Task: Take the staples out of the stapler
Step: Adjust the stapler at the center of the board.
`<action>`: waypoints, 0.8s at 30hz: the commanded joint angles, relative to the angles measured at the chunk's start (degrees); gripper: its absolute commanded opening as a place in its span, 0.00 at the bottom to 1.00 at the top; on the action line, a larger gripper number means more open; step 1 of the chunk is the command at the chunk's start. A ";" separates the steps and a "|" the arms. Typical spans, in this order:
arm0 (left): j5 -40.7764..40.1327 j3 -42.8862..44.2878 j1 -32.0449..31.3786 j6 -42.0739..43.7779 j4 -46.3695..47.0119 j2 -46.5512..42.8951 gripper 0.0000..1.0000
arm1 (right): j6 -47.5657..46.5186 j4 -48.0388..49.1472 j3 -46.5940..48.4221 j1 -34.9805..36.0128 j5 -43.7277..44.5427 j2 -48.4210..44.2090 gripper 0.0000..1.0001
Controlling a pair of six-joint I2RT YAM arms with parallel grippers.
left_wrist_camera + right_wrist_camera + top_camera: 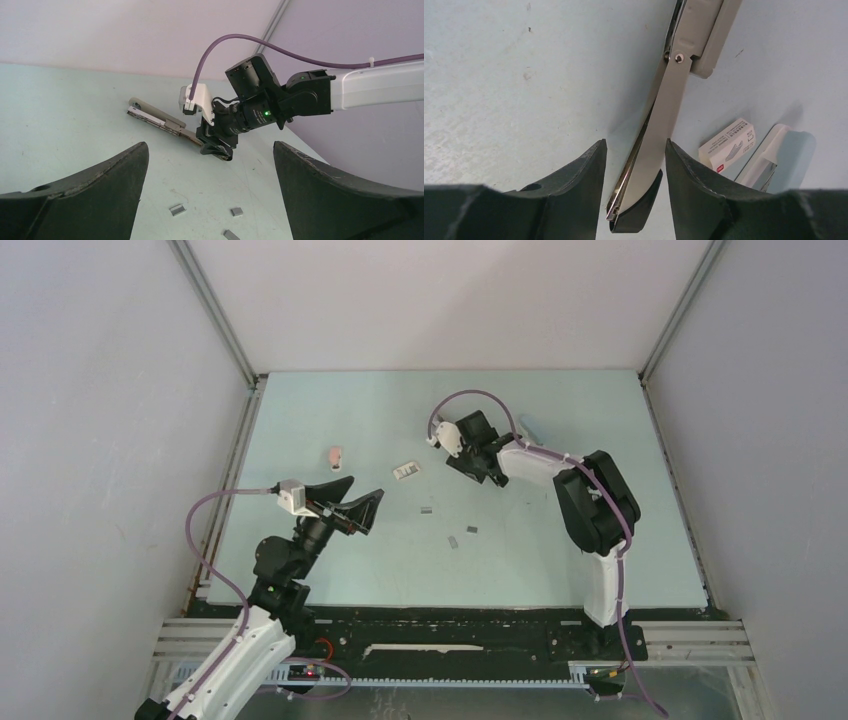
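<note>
1. Pale green table (560, 570) inside grey walls.
2. Three staples strips (452, 541) lie loose near the table's middle, small, flat, silvery-grey.
3. Right gripper (636, 165) is closing on an opened grey stapler (684, 75).
4. One white box (728, 145) beside it; print too small to read.
5. Left gripper (210, 200) gapes empty.
6. Small pink stapler (336, 456) towards the left edge.

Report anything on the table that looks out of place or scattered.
Three short staple strips lie loose and apart on the table, near its middle. The stapler is swung open, with the right gripper astride its metal arm.
</note>
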 commanded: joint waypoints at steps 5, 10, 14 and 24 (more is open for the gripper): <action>-0.75 -1.46 0.26 0.66 0.88 -0.51 1.00 | -0.91 1.85 2.70 -1.09 0.98 0.14 0.54; -0.74 -1.46 0.25 0.63 0.80 -0.52 1.00 | -0.59 1.06 4.23 -2.21 0.16 1.37 0.53; -0.73 -1.52 0.29 0.62 0.78 -0.52 1.00 | 0.15 -0.96 5.51 -3.18 -2.00 2.86 0.46; -0.72 -1.42 0.30 0.57 0.78 -0.58 1.00 | 3.47 -6.59 8.74 -6.50 -10.57 4.10 0.10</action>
